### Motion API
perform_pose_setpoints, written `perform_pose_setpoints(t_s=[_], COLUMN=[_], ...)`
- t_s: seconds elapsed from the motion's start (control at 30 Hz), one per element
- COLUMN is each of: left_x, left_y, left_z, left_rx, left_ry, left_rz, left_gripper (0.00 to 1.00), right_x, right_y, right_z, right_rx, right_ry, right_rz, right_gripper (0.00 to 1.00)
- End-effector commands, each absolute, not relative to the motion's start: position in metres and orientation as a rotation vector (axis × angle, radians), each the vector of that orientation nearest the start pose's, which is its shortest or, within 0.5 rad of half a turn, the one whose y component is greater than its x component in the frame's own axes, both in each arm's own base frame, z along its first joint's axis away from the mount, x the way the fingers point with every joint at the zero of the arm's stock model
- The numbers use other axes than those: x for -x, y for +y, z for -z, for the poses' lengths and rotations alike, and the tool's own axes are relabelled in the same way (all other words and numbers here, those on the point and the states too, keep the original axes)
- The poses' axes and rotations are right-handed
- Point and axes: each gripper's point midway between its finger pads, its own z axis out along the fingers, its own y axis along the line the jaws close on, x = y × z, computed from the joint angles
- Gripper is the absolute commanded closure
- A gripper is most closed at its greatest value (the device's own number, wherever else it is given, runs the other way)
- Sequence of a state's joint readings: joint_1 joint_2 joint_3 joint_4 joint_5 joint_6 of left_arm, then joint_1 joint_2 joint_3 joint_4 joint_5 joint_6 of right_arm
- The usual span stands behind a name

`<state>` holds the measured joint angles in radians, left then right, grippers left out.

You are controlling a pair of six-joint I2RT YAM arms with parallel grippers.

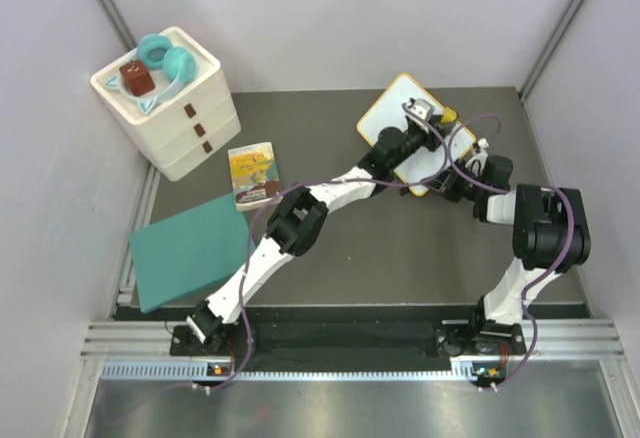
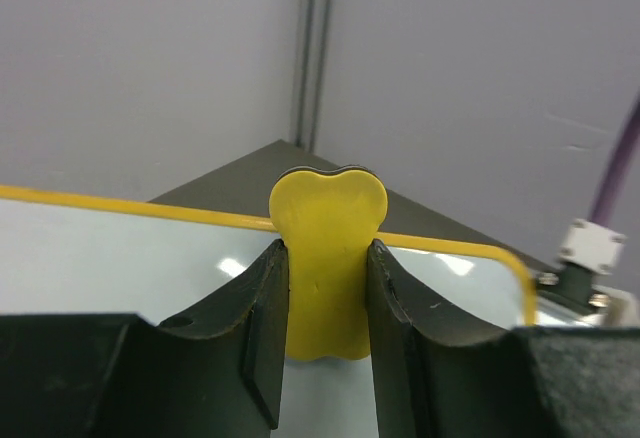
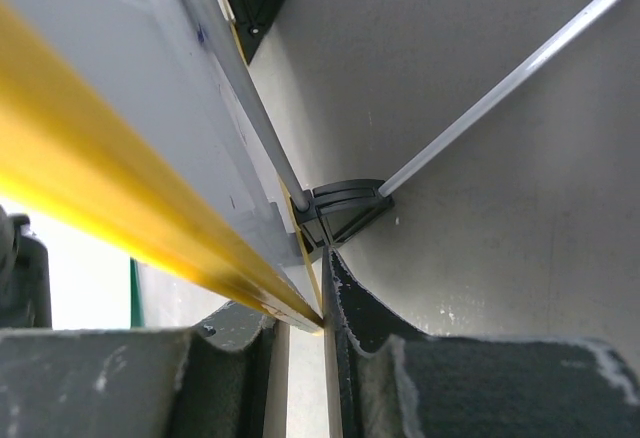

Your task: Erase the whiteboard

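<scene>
The whiteboard (image 1: pixel 392 108), white with an orange-yellow frame, stands tilted at the back right of the table. My left gripper (image 1: pixel 418 111) is over its face, shut on a yellow eraser (image 2: pixel 328 258) that rests against the white surface (image 2: pixel 120 258). No scribbles show on the part in the left wrist view. My right gripper (image 1: pixel 445 180) is shut on the board's near edge; in the right wrist view the gripper (image 3: pixel 305 310) pinches the yellow frame (image 3: pixel 120 208). The board's back, a black foot (image 3: pixel 345 213) and a wire stand (image 3: pixel 500 88) show there.
A white drawer unit (image 1: pixel 190 133) with teal headphones (image 1: pixel 165 58) and a brown block (image 1: pixel 138 78) stands at the back left. A yellow book (image 1: pixel 253 175) and a flat teal rectangle (image 1: pixel 190 250) lie left of the arms. Grey walls close in on three sides.
</scene>
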<state>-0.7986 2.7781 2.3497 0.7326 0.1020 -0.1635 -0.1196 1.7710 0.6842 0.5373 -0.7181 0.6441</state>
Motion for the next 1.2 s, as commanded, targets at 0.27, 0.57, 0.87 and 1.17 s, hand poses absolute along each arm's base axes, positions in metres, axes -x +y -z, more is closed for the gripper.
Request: perform_pose_setpoints(t_s=[0.27, 0.57, 0.87, 1.17], left_x=[-0.531, -0.496, -0.432, -0.442], left_y=[-0.549, -0.572, -0.619, -0.611], left_z=[-0.193, -0.182, -0.184, -0.169], left_rx=[-0.439, -0.555, -0.658, -0.64], left_ry=[1.255, 1.267, 1.23, 1.235], left_rz=[0.801, 0.918, 1.071, 0.943], left_gripper=[1.0, 1.0, 1.0, 1.0], right_x=[-0.393, -0.393, -0.392, -0.393], right_y=[0.09, 0.09, 0.089, 0.09], right_z=[-0.041, -0.04, -0.04, -0.04], right_rx=[-0.381, -0.385, -0.389, -0.385], right_ry=[2.193, 2.197, 2.197, 2.196], right_rz=[-1.026, -1.024, -1.02, -1.021], right_gripper=[1.0, 1.0, 1.0, 1.0])
